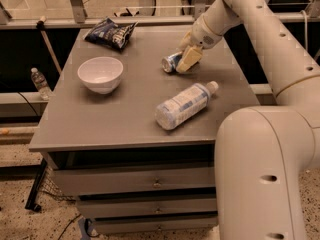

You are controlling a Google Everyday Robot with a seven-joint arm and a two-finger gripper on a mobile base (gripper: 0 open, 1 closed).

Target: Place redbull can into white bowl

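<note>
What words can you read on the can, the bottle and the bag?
On the can: print too blurred to read.
On the bottle: label print too small to read.
On the bag: white print, too blurred to read.
Nothing reads clearly. The gripper is at the can's right end.

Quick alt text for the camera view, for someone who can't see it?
The gripper is at the redbull can, which lies on its side just right of the middle of the table; the white bowl sits empty, left of it in the picture. A plastic bottle lies nearer the front, a snack bag at the back.
</note>
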